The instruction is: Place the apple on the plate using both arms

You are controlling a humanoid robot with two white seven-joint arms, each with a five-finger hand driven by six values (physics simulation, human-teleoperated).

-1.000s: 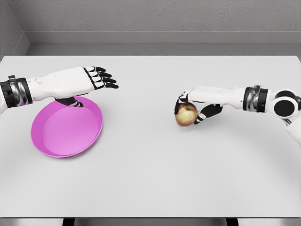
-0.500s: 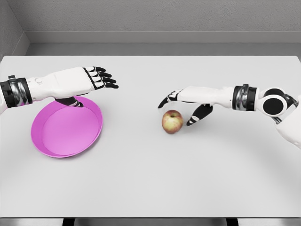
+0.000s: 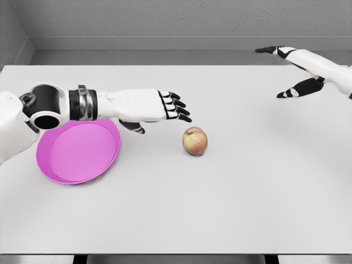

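A red-yellow apple [image 3: 194, 141] sits upright on the white table [image 3: 220, 198], just right of the middle and touched by nothing. The pink plate [image 3: 77, 152] lies at the left, holding nothing. My left hand [image 3: 165, 110] reaches out over the plate's right rim, fingers spread and open, its fingertips a short gap up-left of the apple. My right hand [image 3: 286, 71] is lifted far off at the upper right, open, with thumb and fingers apart.
A grey wall [image 3: 176, 22] runs behind the table's far edge. The table's front edge [image 3: 176, 254] lies along the bottom of the view.
My right hand has let go of the apple and pulled away to the upper right. The apple has rolled slightly left. My left arm has swung right, toward the apple.
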